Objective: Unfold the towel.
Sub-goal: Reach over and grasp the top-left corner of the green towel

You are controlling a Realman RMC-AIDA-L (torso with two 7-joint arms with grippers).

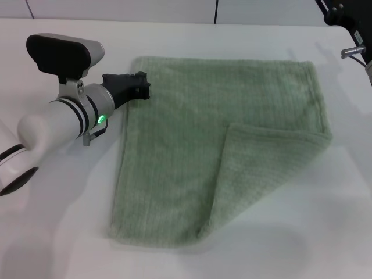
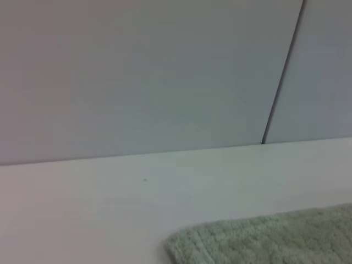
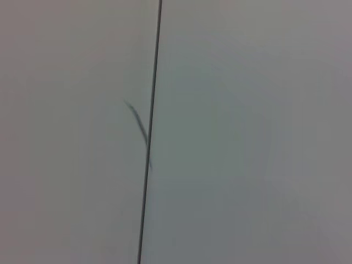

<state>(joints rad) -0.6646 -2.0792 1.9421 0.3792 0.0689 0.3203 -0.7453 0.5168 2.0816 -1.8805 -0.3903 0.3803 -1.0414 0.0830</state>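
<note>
The pale sage-green towel [image 1: 186, 139] lies flat on the white table. Its near right corner is folded over toward the middle, forming a triangular flap [image 1: 261, 168]. My left gripper [image 1: 141, 87] rests at the towel's far left edge, with its black fingers over the hem. The left wrist view shows a corner of the towel [image 2: 264, 242] and the table behind it. My right arm [image 1: 349, 23] is parked high at the far right, away from the towel. The right wrist view shows only a grey wall.
The white table [image 1: 64, 232] extends around the towel on all sides. A grey panelled wall [image 2: 137, 71] with a dark seam stands behind the table's far edge.
</note>
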